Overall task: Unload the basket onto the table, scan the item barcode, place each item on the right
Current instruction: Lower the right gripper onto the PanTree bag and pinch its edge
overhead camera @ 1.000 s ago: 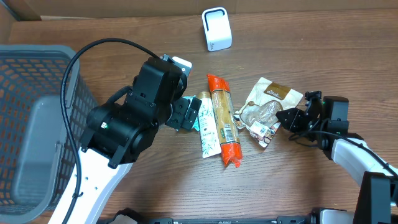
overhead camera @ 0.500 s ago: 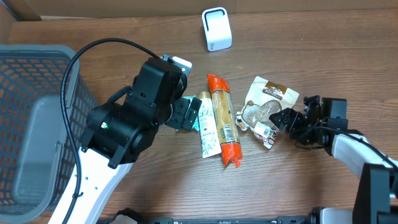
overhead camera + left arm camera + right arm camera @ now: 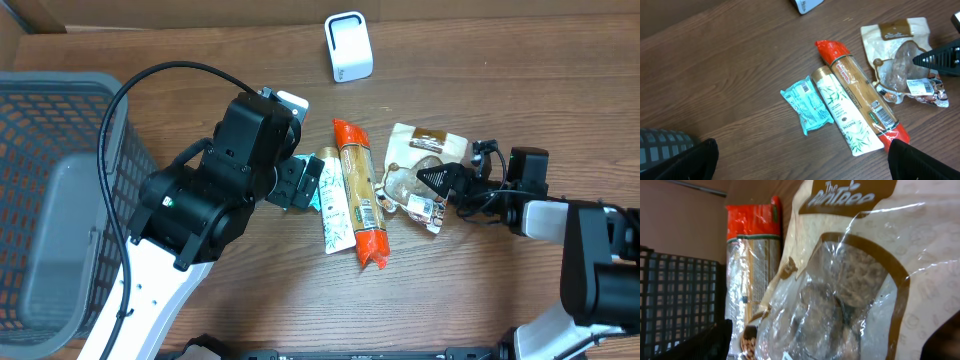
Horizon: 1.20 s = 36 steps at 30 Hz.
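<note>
Right tool (image 3: 443,187) reaches low leftward along the bench (image 3: 500,80), jaws spread wide at the snack bag (image 3: 415,145); left tool (image 3: 802,142) hovers wide open.

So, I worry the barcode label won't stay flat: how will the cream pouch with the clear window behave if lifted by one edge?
The cream pouch looks like thin, crinkled film, so it will probably sag and fold. Its glossy surface may be slippery. The lumpy contents behind the window seem loose, so they could shift.
</note>
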Available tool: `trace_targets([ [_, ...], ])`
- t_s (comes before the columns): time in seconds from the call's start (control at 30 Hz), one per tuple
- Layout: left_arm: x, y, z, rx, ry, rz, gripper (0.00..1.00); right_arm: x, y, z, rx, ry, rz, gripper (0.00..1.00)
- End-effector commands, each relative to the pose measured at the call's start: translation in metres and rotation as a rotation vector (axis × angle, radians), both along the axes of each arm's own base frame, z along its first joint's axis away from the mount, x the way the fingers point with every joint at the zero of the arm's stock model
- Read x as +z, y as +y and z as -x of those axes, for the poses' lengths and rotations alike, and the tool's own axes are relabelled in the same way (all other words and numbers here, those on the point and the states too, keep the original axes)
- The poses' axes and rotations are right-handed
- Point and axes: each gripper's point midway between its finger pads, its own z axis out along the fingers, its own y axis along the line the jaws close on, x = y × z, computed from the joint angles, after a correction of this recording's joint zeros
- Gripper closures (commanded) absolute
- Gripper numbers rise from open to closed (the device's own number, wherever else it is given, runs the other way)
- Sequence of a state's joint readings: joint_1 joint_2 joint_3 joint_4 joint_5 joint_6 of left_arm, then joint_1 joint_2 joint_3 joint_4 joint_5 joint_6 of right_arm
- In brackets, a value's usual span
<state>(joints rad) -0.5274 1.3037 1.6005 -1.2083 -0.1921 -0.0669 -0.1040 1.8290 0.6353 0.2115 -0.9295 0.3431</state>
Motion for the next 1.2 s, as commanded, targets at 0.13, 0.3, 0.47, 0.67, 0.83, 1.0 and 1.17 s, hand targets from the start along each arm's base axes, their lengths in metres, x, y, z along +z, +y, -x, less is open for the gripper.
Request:
trace_targets([
  [0.13,0.005,0.002,-0.003,-0.004,-0.018,-0.012,0.00,-0.067,-0.005,0.012,-0.036,0.134,0.049,0.37],
  [0.3,0.005,0.002,-0.003,-0.004,-0.018,-0.012,0.00,-0.079,-0.004,0.013,-0.021,0.142,0.053,0.70],
  [0.47,0.005,0.002,-0.003,-0.004,-0.018,-0.012,0.00,-0.076,-0.003,0.013,-0.011,0.133,0.037,0.71],
  [0.67,0.005,0.002,-0.003,-0.004,-0.018,-0.012,0.00,-0.063,-0.002,0.009,0.001,0.136,0.006,0.91],
  [0.83,0.005,0.002,-0.003,-0.004,-0.018,-0.012,0.00,-0.033,-0.003,0.000,0.006,0.125,0.011,0.96],
  [1.0,0.005,0.002,-0.003,-0.004,-0.017,-0.013,0.00,0.020,-0.003,-0.004,0.029,0.065,0.027,0.96],
  [1.17,0.005,0.002,-0.003,-0.004,-0.017,-0.013,0.00,0.064,-0.011,0.005,0.039,0.013,0.150,0.96],
])
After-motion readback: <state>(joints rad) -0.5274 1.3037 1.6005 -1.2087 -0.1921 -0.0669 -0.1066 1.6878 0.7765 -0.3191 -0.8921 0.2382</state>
